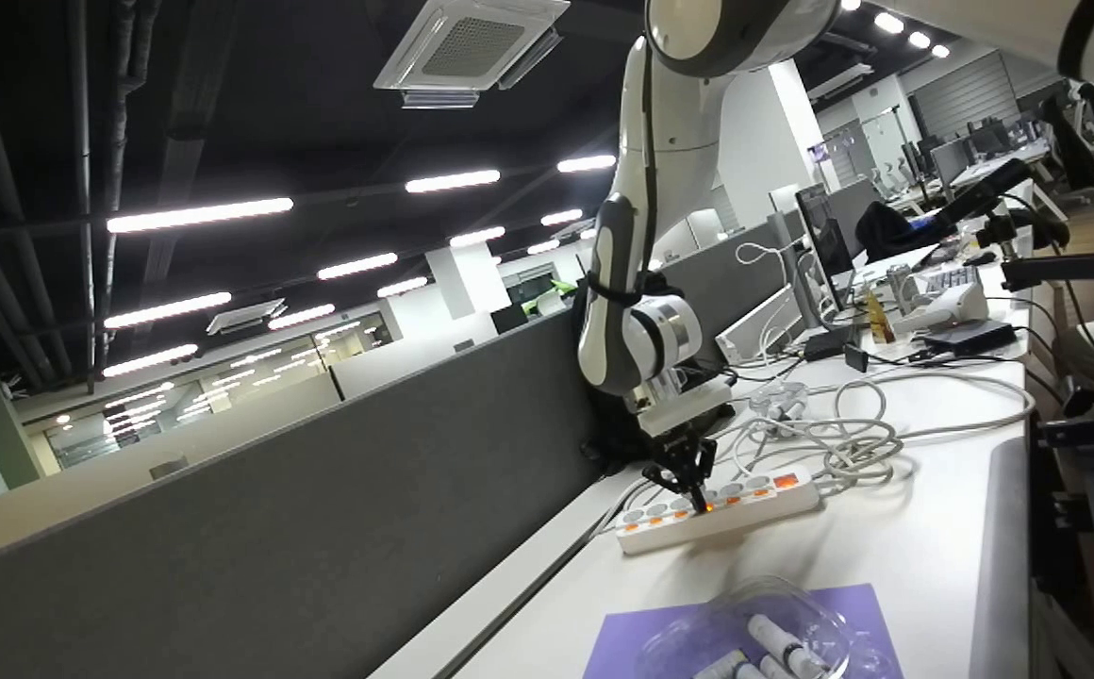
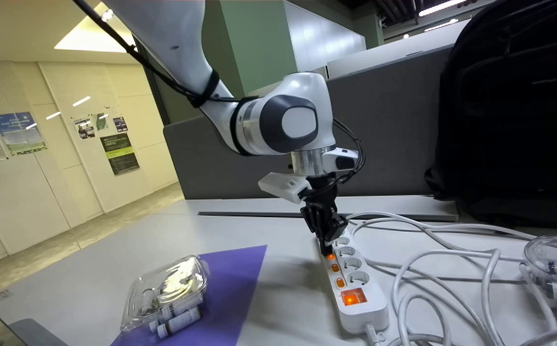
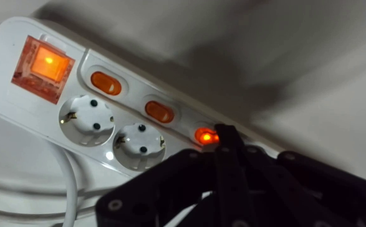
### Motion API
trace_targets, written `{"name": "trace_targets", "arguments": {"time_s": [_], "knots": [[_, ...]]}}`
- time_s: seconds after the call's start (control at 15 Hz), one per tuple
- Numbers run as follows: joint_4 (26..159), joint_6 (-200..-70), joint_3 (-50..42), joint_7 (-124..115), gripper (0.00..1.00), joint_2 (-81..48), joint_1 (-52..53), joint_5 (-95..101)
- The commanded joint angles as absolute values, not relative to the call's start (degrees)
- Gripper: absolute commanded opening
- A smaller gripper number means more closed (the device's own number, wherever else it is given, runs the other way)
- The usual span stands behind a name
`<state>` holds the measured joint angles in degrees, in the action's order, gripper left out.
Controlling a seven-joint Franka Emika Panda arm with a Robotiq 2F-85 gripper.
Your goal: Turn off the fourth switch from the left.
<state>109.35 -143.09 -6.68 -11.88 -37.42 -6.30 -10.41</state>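
A white power strip lies on the desk in both exterior views and crosses the wrist view. It has a row of small orange switches and a large lit main switch at the cable end. One small switch, third from the main switch, glows bright; it also shows in an exterior view. The two small switches nearer the main switch look unlit. My gripper is shut, fingertips together, pointing down at one end of the glowing switch and partly covering it. In both exterior views the fingertips are at the strip.
Tangled white cables lie beside the strip's cable end. A purple sheet with a clear plastic container holding vials lies on the desk. A grey partition runs behind, with a black backpack near it.
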Motion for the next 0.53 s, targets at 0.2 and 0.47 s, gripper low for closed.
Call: {"name": "trace_targets", "arguments": {"time_s": [0.2, 0.47], "knots": [[106.52, -140.04, -6.27, -13.59, 0.00, -39.60, -6.36, -11.00], [109.48, -140.23, -5.93, -13.29, 0.39, -36.10, -5.71, -10.89]]}}
